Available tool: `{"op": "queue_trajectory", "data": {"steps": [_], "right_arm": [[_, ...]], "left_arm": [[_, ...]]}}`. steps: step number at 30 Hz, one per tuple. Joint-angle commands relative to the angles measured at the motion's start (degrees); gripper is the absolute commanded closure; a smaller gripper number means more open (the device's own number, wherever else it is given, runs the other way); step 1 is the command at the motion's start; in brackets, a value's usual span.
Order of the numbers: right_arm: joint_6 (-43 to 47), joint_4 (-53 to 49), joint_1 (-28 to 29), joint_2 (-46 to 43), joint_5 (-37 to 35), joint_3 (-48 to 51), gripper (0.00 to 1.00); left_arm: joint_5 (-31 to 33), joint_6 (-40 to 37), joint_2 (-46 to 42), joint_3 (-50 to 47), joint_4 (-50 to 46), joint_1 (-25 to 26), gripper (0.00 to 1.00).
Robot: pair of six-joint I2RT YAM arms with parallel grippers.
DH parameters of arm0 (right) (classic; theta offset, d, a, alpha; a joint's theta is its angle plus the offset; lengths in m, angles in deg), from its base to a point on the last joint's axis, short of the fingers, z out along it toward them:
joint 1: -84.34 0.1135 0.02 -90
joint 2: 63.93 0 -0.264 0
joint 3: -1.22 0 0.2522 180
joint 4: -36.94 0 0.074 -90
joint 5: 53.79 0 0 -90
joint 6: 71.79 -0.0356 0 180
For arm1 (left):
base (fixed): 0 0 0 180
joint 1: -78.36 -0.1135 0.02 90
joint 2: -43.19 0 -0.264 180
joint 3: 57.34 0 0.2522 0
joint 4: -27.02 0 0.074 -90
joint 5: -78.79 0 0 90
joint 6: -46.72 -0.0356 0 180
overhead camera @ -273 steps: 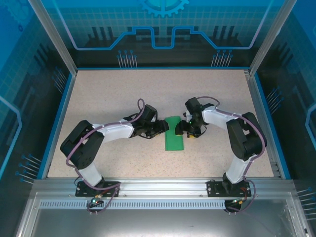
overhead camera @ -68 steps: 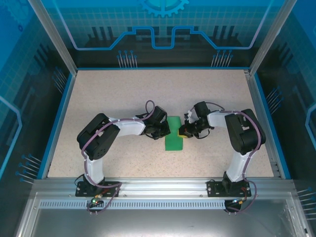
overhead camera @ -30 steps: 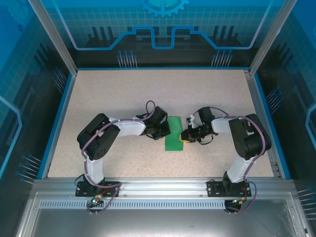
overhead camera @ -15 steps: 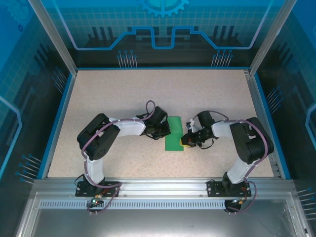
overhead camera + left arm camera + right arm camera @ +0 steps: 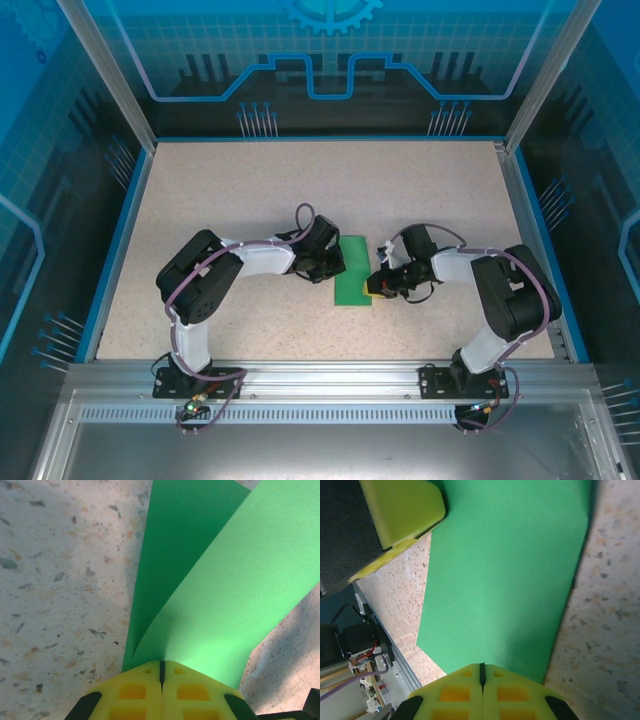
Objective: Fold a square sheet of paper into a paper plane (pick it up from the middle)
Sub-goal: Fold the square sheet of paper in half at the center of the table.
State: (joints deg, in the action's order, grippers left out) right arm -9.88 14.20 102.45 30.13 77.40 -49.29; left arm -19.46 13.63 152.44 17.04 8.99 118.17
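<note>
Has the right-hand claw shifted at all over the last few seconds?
Yes. The right gripper has slid along the green paper's right edge, closer to the metal rail nearest the camera.

Overhead camera looks down; wrist cameras share green paper (image 5: 210, 590) close-up.

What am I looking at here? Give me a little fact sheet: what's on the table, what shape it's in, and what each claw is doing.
Surface: speckled table
Object: green sheet of paper, folded into a narrow oblong, top layer lifting a little
Left gripper: shut, tips at the paper's left edge
Right gripper: shut, tips at the paper's right edge, nearer the arm bases
Pinching or pressing: cannot tell
Plane shape: not yet formed
</note>
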Motion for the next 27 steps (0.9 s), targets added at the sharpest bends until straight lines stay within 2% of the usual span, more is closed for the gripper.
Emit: {"op": "queue_trajectory", "data": {"steps": [1,5,8,17,27], "right_arm": [[-0.6,0.3,1.2,0.2,0.0,1.7,1.0],[-1.5,1.1,1.2,2.5,-3.5,2.9,1.0],[-2.3,2.8,1.2,4.6,-2.6,3.6,1.0],[-1.7,0.0,1.4,-3.0,-1.2,3.4,1.0],[-1.5,-0.4,2.9,-0.1,-3.4,4.9,1.0]], "left_arm": [[1.6,-0.8,2.2,-0.9,-7.3,0.9,1.0],[1.5,-0.8,2.5,-0.8,-7.3,0.9,1.0],[1.5,-0.9,2.6,-0.7,-7.2,1.0,1.0],[1.4,-0.9,2.6,-0.7,-7.3,1.0,1.0],[1.5,-1.1,2.5,-0.5,-7.9,1.0,1.0]]}}
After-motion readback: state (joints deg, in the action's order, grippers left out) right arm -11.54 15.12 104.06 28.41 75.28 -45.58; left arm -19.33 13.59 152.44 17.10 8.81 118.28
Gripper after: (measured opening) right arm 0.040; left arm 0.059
